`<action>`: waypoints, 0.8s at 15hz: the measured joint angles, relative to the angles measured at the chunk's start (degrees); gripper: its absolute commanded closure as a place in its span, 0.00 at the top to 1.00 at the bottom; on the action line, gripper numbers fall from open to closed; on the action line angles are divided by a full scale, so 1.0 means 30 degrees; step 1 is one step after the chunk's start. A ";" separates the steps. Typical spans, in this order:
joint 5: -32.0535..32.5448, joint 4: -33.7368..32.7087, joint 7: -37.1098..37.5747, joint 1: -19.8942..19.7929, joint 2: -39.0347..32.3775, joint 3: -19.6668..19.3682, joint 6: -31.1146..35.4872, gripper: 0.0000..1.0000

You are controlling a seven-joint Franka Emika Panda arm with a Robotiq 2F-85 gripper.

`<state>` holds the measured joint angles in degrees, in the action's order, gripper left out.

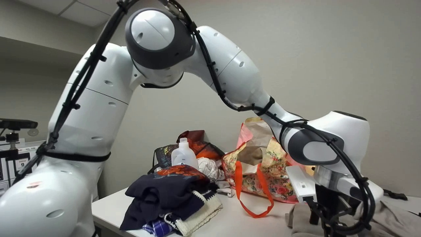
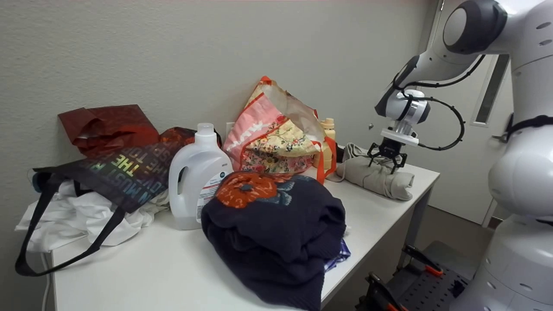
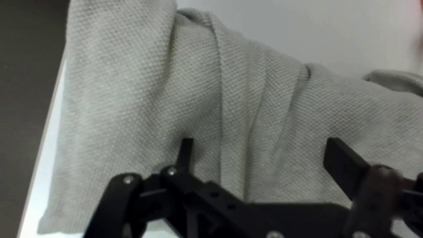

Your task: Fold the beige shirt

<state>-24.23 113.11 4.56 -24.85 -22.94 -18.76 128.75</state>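
The beige shirt (image 2: 371,179) lies bunched in a thick, folded roll at the far end of the white table in an exterior view. It shows partly at the lower right of an exterior view (image 1: 394,220), where the arm and cables hide some of it. In the wrist view the shirt (image 3: 122,96) fills most of the picture, with several creases running between the fingers. My gripper (image 2: 383,166) points down at the top of the shirt with its fingers spread. In the wrist view the gripper (image 3: 260,142) is wide open, with cloth below and between the fingertips; I cannot tell whether they touch it.
A dark navy garment pile (image 2: 276,233) lies on the white table (image 2: 129,276). A detergent jug (image 2: 190,185), a floral bag (image 2: 276,147) with orange handles, a yellow bottle (image 2: 325,157) and a dark printed bag (image 2: 129,172) stand along the wall. The table's edge (image 3: 43,145) runs beside the shirt.
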 measured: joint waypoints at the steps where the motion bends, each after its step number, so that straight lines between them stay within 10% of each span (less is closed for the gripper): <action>1: 0.0000 -0.0015 0.0000 -0.0170 -0.0227 0.0002 0.0005 1.00; 12: -0.0245 -0.0250 0.0001 -0.0765 -0.1413 0.0128 0.0072 1.00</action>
<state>-24.96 112.36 4.56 -27.14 -27.18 -18.37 128.97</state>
